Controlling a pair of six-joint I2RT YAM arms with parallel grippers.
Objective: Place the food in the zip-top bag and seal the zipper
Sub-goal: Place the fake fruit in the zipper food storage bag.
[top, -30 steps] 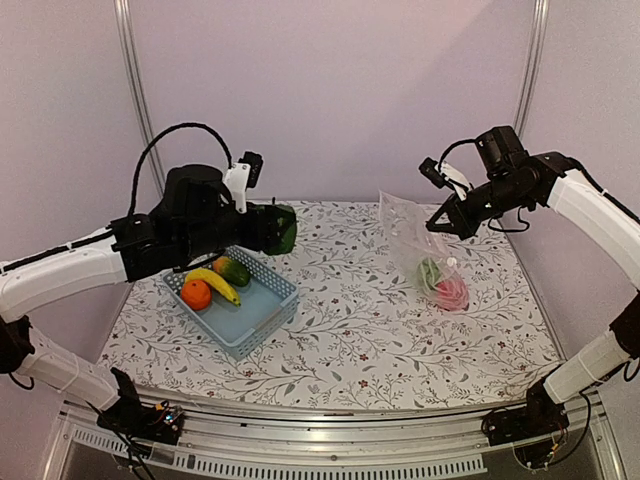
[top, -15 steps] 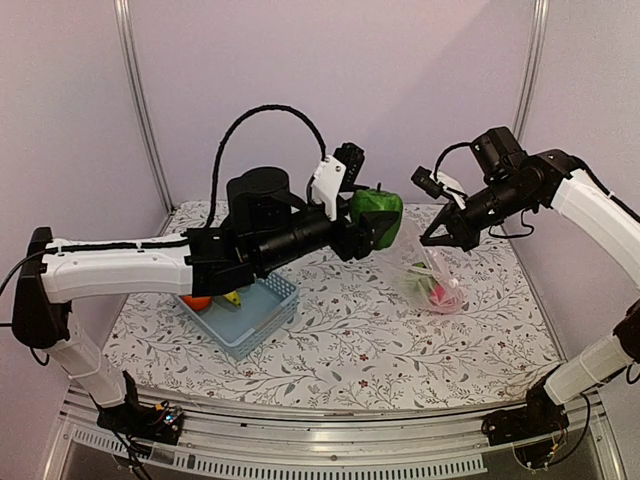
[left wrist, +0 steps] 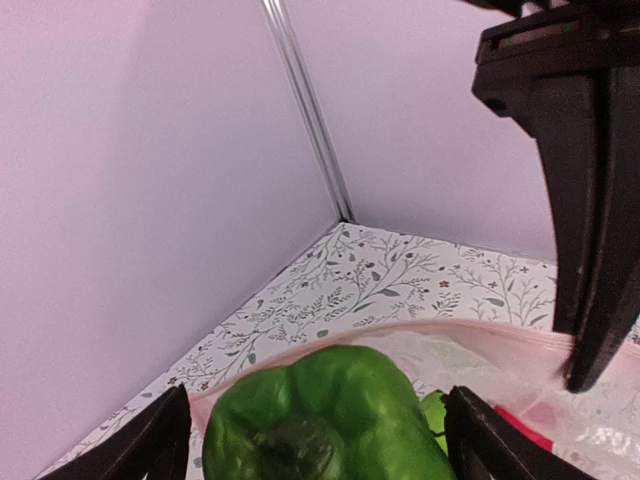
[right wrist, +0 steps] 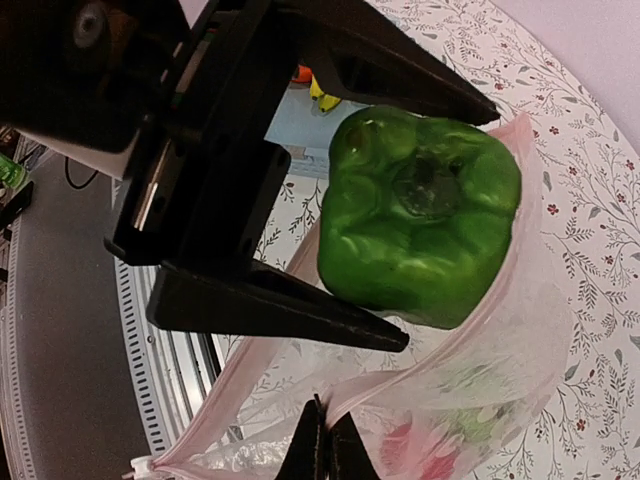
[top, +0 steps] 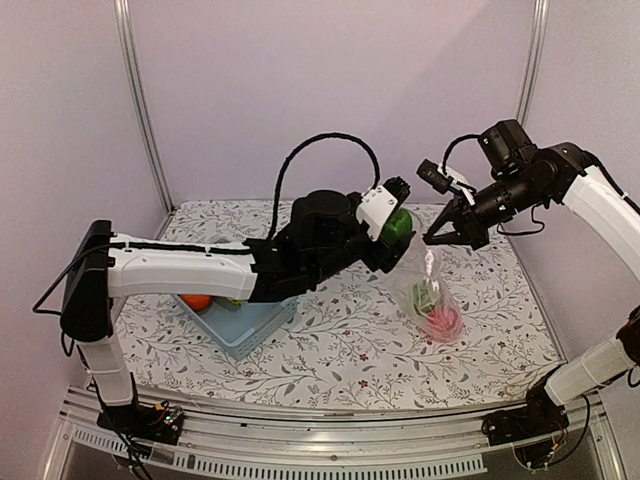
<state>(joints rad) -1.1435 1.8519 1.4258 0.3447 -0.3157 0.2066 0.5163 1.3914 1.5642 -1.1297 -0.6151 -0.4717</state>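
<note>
My left gripper (top: 400, 226) is opening around a green pepper (top: 397, 224) at the open mouth of the zip-top bag (top: 432, 295). In the left wrist view the pepper (left wrist: 330, 415) sits between my fingers, just over the pinkish zipper (left wrist: 470, 335). My right gripper (top: 437, 238) is shut on the far zipper edge (right wrist: 420, 372) and holds the bag up and open. A pinkish-red ball (top: 443, 320) and a green piece (top: 425, 296) lie inside the bag. The orange (top: 196, 301) and the banana (right wrist: 322, 92) lie in the basket.
The light blue basket (top: 248, 325) stands on the flowered table (top: 350, 340) at the left, partly hidden by my left arm. Pale walls with metal posts (top: 140, 110) close in the back and sides. The metal front rail (top: 330, 440) runs along the near edge.
My left arm has carried the green pepper from above the basket rightwards to the bag's mouth. My right gripper has lifted the bag's edge slightly, so the bag hangs more upright.
</note>
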